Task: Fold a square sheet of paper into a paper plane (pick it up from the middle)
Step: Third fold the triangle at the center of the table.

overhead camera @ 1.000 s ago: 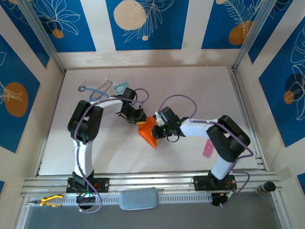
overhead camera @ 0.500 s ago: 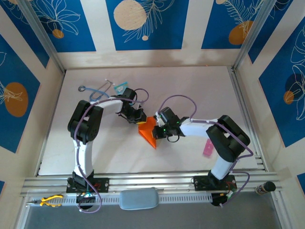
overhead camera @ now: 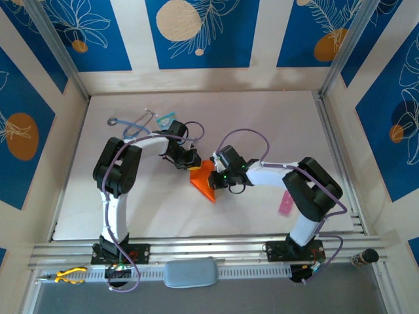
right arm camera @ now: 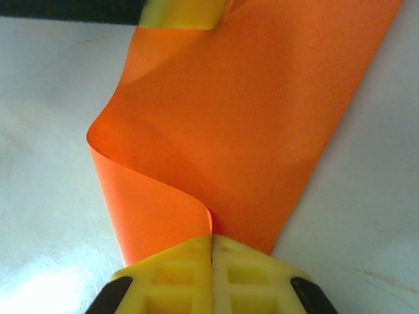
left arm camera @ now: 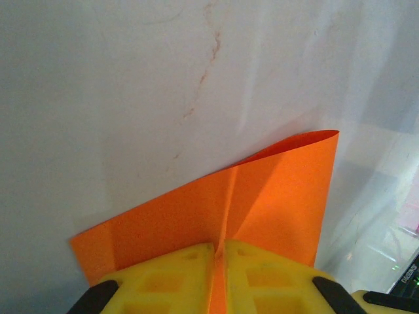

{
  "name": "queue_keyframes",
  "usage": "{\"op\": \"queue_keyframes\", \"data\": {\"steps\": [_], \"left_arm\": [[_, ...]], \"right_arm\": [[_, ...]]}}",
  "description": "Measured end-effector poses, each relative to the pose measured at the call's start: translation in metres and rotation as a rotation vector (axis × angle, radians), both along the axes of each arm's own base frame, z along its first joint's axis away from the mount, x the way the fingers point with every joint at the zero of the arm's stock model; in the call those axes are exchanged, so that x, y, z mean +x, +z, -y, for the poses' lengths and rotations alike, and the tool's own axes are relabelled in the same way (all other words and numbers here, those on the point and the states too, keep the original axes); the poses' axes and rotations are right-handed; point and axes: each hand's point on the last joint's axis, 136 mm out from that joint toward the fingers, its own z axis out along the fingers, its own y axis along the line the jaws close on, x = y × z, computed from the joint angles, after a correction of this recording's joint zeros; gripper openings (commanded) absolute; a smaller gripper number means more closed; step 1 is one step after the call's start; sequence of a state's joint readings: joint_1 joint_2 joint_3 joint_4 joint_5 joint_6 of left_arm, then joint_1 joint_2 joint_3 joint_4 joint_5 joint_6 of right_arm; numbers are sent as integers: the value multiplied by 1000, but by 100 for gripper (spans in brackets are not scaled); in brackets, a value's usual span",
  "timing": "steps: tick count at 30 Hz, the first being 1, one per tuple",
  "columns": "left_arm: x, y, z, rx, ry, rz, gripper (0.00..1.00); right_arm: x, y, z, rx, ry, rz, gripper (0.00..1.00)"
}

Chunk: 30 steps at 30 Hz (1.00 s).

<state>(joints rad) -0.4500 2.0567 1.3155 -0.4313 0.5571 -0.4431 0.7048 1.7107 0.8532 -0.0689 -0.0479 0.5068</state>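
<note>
The square sheet of paper (overhead camera: 203,181), bright orange, is partly folded and tapers to a point toward the near side of the table. My left gripper (overhead camera: 190,161) is shut on its far-left edge; in the left wrist view the yellow fingers (left arm camera: 163,275) pinch a raised crease of the sheet (left arm camera: 275,190), which spreads over the white table. My right gripper (overhead camera: 216,175) is shut on the opposite edge. In the right wrist view its jaws (right arm camera: 212,243) clamp a curled-over layer of the sheet (right arm camera: 249,118), with a yellow finger of the left gripper (right arm camera: 186,13) at the far end.
A stethoscope (overhead camera: 134,124) and a light-blue packet (overhead camera: 165,120) lie at the back left. A pink strip (overhead camera: 285,203) lies by the right arm's base. Yellow pliers (overhead camera: 69,275) rest below the front rail. Walls close in the table (overhead camera: 262,118).
My right gripper has stayed in place, keeping its hold; the paper and left gripper have hardly moved.
</note>
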Motion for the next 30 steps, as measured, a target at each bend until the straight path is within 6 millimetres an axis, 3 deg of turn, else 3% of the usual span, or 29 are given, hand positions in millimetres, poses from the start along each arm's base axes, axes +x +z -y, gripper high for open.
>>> {"op": "queue_keyframes", "data": {"steps": [30], "left_arm": [[0, 0, 0, -1, 3, 0, 16]], "right_arm": [[-2, -9, -1, -39, 5, -26, 1]]}}
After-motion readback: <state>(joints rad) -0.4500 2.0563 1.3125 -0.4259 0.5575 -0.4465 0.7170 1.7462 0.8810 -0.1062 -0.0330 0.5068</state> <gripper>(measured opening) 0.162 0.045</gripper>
